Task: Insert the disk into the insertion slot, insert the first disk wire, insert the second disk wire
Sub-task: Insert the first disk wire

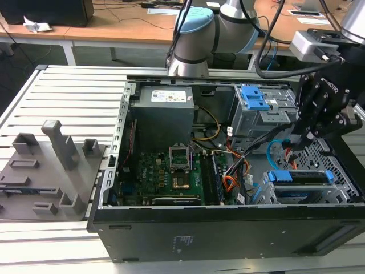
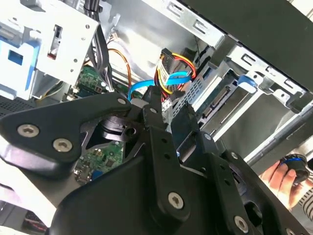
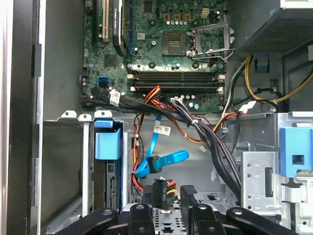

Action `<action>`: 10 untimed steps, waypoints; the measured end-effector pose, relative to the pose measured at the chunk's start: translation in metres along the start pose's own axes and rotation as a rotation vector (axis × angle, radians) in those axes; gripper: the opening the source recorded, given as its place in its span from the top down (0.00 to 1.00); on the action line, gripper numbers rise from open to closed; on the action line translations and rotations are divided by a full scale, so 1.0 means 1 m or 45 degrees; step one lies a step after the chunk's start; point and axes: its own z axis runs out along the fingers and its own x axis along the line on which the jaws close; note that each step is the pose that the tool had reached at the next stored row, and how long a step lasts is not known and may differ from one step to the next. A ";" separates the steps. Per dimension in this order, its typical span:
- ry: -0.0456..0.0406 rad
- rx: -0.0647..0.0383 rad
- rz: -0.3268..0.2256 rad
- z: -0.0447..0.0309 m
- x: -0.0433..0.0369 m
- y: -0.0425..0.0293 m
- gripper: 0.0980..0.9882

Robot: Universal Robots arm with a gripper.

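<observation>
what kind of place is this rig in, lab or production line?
Probably a robotics lab bench, not a line: an open PC case sits on a slotted aluminium table, the robot arm stands behind it, wooden office desks beyond.

The disk (image 1: 301, 177) lies in the insertion slot (image 1: 342, 193).

The name "ROBOTIQ" is legible on the black gripper

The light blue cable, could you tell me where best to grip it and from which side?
Likely the stiff plug ending the light blue cable, not its limp loop; come from the case's open side, jaws across its flat faces.
</observation>
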 end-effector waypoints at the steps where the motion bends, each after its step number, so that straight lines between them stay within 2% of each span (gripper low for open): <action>1: 0.002 0.000 0.000 0.0016 -0.0001 0.0000 0.70; 6: 0.007 0.000 0.000 0.0103 -0.0003 0.0001 0.70; 10: 0.007 0.000 0.000 0.0103 -0.0003 0.0001 0.70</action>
